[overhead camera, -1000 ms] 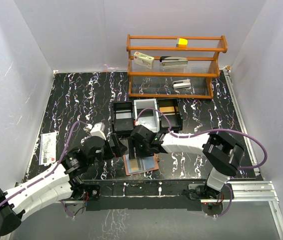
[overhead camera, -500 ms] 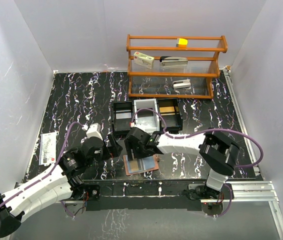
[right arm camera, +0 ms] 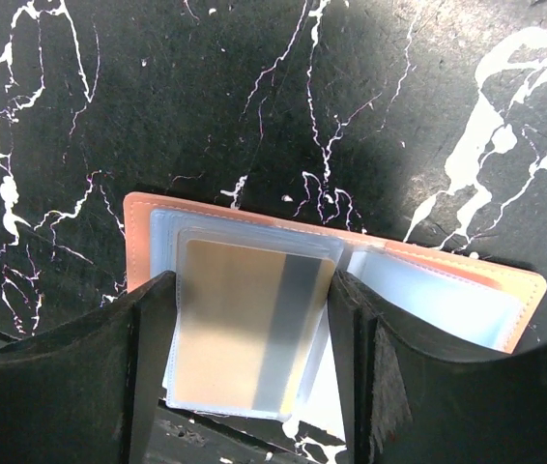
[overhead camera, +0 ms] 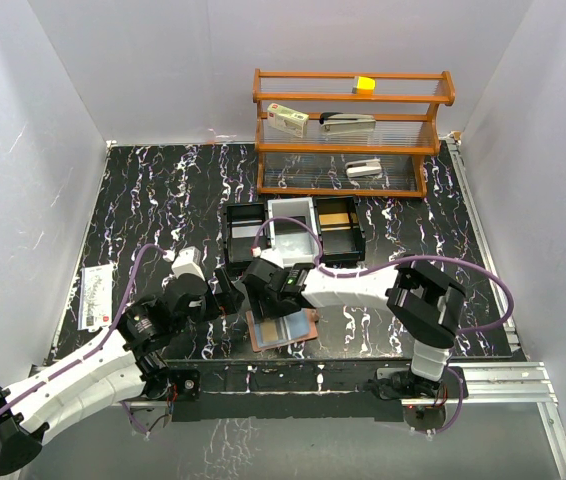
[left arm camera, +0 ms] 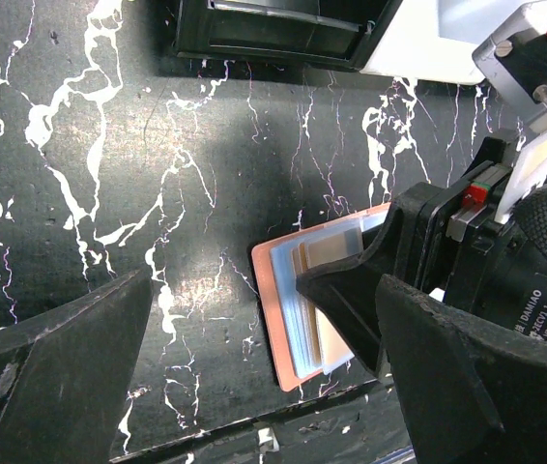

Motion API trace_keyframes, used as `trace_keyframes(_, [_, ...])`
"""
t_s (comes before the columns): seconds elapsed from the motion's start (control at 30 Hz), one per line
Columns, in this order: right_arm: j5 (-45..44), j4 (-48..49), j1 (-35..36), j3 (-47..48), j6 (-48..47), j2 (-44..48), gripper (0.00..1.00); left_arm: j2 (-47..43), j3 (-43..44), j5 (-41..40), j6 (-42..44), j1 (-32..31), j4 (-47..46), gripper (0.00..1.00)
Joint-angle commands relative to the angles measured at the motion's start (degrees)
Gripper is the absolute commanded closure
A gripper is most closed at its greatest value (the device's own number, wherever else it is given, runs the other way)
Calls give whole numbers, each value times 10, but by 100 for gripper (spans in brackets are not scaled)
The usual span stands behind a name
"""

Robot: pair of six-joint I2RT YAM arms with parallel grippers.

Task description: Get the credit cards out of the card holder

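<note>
Black tray (overhead camera: 231,235) lies beyond the card holder (overhead camera: 283,332).

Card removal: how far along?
Done: card holder lies open on the table. In hand: right tool straddles a tan card, which sits in its clear pocket. The left tool hangs open alongside. Left: all the pulling; no card lies outside the holder.

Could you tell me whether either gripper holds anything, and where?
Left gripper: nothing, jaws open. Right gripper: jaws flank the long sides of the tan card in the card holder; grip cannot be told.
</note>
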State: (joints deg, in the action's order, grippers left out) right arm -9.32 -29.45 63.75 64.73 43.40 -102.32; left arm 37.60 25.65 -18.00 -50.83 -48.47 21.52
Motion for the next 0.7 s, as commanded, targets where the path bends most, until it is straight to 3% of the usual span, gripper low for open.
trace_keyframes(0.0, [10, 25, 2, -4, 1, -4, 44, -4, 20, -5, 1, 1, 3, 1])
trace_keyframes(0.37, [94, 104, -35, -61, 23, 39, 51, 23, -5, 78, 11, 1, -81, 2])
trace_keyframes(0.67, [153, 179, -88, -141, 74, 92, 52, 73, -58, 187, -3, 1, -224, 9])
